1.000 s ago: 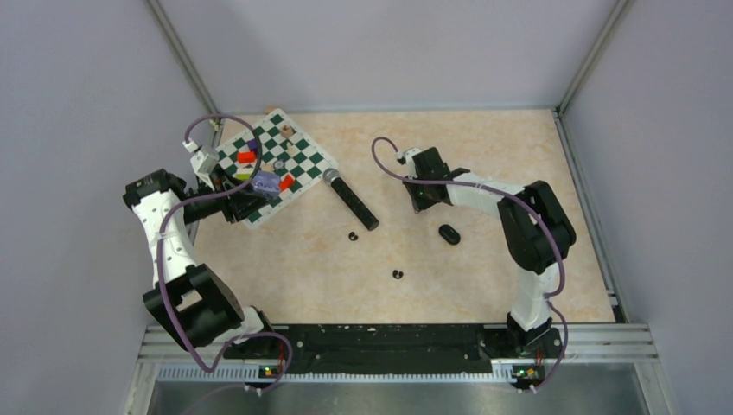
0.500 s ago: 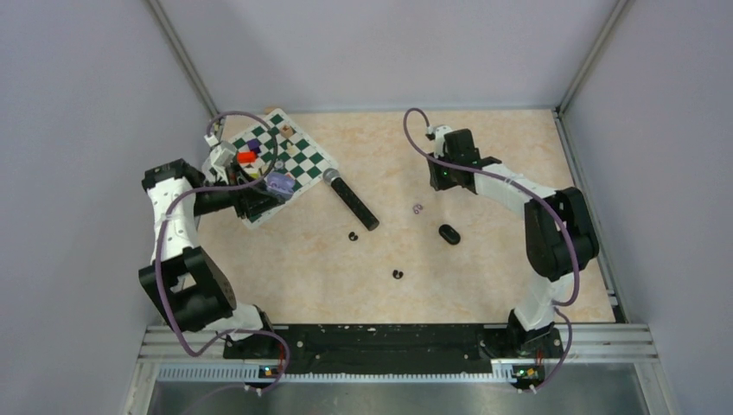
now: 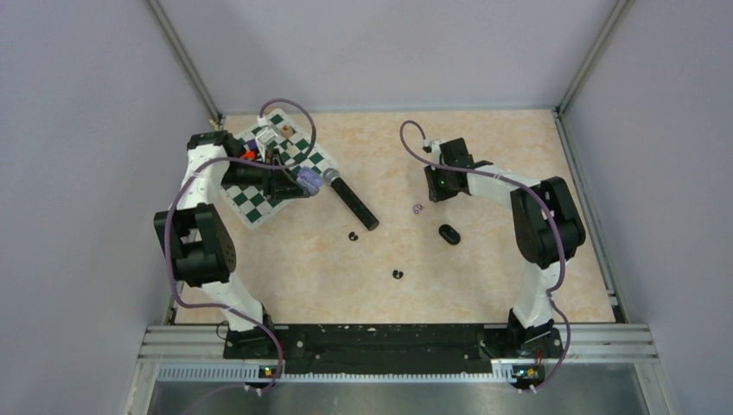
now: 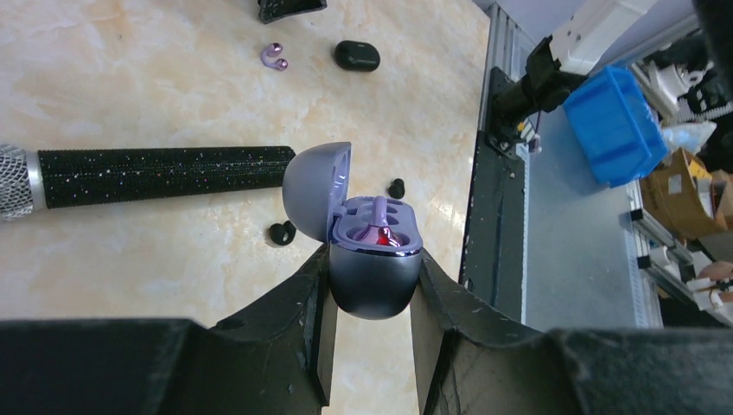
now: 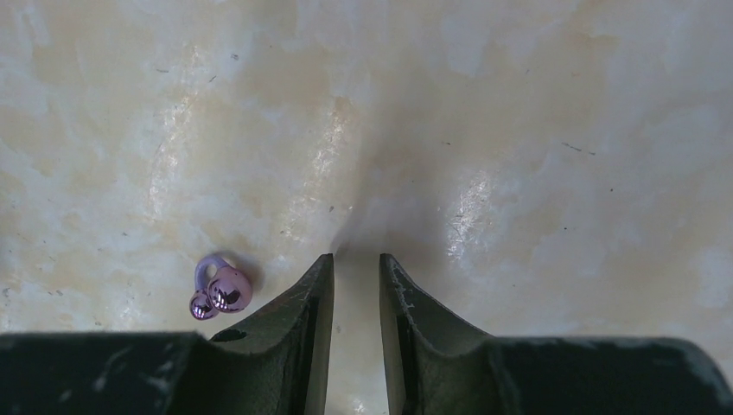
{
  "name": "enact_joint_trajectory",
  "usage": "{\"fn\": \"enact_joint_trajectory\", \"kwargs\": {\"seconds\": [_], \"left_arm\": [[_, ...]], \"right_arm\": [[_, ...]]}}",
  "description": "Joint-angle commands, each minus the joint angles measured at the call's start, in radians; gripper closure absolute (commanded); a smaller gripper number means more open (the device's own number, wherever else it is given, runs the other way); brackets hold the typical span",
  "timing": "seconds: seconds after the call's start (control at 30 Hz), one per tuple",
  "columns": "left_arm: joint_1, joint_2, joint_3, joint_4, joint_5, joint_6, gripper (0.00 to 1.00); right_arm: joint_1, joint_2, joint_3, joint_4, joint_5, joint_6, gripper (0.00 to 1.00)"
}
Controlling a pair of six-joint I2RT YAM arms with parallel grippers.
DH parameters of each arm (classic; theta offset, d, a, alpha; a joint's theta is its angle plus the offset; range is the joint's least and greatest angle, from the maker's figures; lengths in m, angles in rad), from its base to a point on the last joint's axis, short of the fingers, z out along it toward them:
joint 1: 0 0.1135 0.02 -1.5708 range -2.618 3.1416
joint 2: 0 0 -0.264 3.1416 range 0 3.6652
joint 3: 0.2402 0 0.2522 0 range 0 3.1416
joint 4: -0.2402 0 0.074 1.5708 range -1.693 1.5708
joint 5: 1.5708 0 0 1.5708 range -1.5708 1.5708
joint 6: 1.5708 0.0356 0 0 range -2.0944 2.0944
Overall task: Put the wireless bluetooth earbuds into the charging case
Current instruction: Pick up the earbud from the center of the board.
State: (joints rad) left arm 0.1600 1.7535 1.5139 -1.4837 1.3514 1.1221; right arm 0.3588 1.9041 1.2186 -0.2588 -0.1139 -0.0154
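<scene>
Earbuds (image 3: 353, 235) lie loose on the beige surface (image 3: 484, 285), three in all, toward its middle. At far left a green-and-white checkered mat (image 3: 251, 201) lies near the back corner, and the left arm reaches across it. The left fingers (image 4: 311, 303) are clamped on the rounded base of the purple charging case (image 4: 373, 294), with its lid (image 4: 315, 181) swung open. Something pale purple with a red glint sits in the wells, possibly a bud, though the wrist view is too small to settle it. Just right of the mat a black microphone (image 3: 353, 201) lies slantwise, its silver head toward the mat and the held case. Near its tail end rests one black earbud (image 4: 282, 232), and the second black earbud (image 3: 398, 274) lies nearer the arm bases. Further right, the pale purple earbud (image 5: 220, 290) sits on the surface just beside the right fingers (image 5: 315, 285), not touching them. Those fingers stand a narrow gap apart with nothing between them. The black charging case (image 3: 448, 233), shut, lies near the purple bud, to its right and closer to the bases.
</scene>
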Motion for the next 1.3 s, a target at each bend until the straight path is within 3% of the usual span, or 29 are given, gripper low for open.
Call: {"fn": "enact_joint_trajectory", "kwargs": {"seconds": [0.0, 0.07, 0.13, 0.33, 0.7, 1.07, 1.27], "left_arm": [[-0.088, -0.082, -0.031, 0.407, -0.124, -0.433, 1.00], [-0.140, -0.162, -0.129, 0.647, -0.223, -0.618, 1.00], [-0.180, -0.205, -0.176, 0.755, -0.260, -0.697, 1.00], [-0.255, -0.138, -0.055, 0.616, -0.241, -0.659, 1.00], [-0.292, -0.213, -0.135, 0.683, -0.221, -0.683, 1.00], [-0.292, -0.251, -0.157, 0.696, -0.212, -0.676, 1.00], [-0.292, -0.251, -0.159, 0.698, -0.212, -0.673, 1.00]], "right_arm": [[0.004, 0.007, 0.031, 0.010, -0.014, 0.008, 0.74], [0.004, 0.011, 0.031, 0.013, -0.013, 0.008, 0.74], [0.004, 0.012, 0.030, 0.015, -0.011, 0.030, 0.73], [0.003, 0.014, 0.028, 0.009, -0.031, 0.038, 0.73], [0.041, 0.019, 0.037, -0.031, -0.077, 0.021, 0.73], [0.120, 0.007, 0.068, -0.113, -0.017, -0.106, 0.78], [0.129, -0.011, 0.065, -0.133, -0.091, -0.122, 0.79]]}}
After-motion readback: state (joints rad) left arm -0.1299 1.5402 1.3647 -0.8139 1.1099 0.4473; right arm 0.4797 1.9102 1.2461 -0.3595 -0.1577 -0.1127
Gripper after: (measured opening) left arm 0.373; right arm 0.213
